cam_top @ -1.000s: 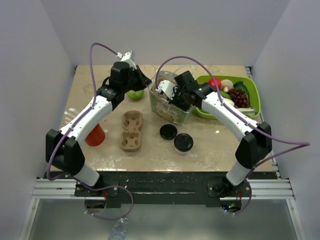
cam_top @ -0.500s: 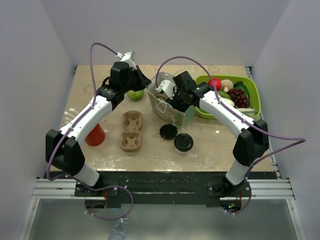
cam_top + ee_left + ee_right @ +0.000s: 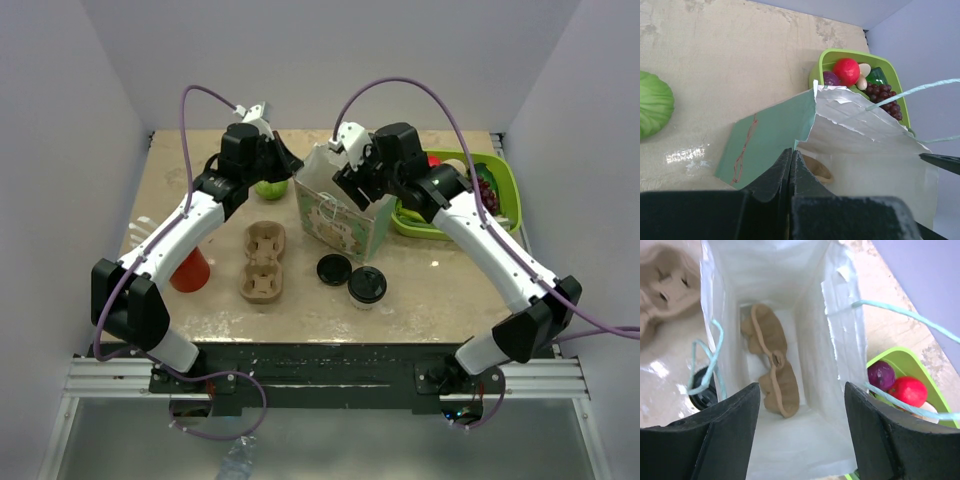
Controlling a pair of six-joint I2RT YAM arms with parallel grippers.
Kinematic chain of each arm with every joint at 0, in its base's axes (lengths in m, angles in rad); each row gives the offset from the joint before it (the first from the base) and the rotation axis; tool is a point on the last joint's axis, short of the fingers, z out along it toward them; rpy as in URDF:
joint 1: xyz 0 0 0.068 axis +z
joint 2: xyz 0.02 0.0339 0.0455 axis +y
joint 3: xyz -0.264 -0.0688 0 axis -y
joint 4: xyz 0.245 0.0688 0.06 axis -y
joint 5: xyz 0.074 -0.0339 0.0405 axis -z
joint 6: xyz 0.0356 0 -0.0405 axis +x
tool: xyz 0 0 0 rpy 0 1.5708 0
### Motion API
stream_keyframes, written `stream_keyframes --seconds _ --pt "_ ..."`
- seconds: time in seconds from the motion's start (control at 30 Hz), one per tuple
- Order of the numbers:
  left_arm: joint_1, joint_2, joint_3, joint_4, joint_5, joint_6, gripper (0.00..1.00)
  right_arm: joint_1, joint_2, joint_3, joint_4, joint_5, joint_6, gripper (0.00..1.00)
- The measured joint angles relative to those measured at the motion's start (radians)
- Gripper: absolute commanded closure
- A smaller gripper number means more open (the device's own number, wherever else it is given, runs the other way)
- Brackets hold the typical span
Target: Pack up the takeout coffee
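The takeout coffee (image 3: 367, 286), a small white cup with a black lid, stands on the table in front of the green paper bag (image 3: 338, 218), apart from both grippers. My left gripper (image 3: 294, 172) (image 3: 791, 156) is shut on the bag's (image 3: 771, 134) left top edge. Over the bag's open mouth hangs my right gripper (image 3: 356, 176) (image 3: 801, 390), open, with nothing between its fingers. A brown cardboard cup carrier (image 3: 771, 364) lies at the bottom of the bag; the left wrist view catches its rim (image 3: 819, 169).
A loose black lid (image 3: 335, 267) (image 3: 703, 396) lies beside the coffee. A second cardboard carrier (image 3: 263, 260) (image 3: 664, 275) and a red cup (image 3: 190, 270) sit left of the bag. A green cabbage (image 3: 270, 188) (image 3: 654, 102) is behind. A green tray of fruit (image 3: 508, 190) (image 3: 905, 365) stands right.
My right gripper has opened and risen out of the bag's mouth, moving almost straight up. The bag now stands taller and upright. The left arm has not moved.
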Motion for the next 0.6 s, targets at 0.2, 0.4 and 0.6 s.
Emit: stream_keyframes --seconds 0.2,0.4,0.6 --pt "0.000 0.000 0.000 -0.001 0.001 0.000 1.00 0.000 -0.020 0.030 0.029 -0.005 0.101 0.26" --pt "0.000 0.000 0.000 -0.006 -0.009 0.000 1.00 0.000 -0.034 0.019 0.065 0.028 0.225 0.04" --pt "0.000 0.000 0.003 -0.012 -0.017 0.000 1.00 -0.001 -0.175 -0.072 0.158 0.084 0.321 0.02"
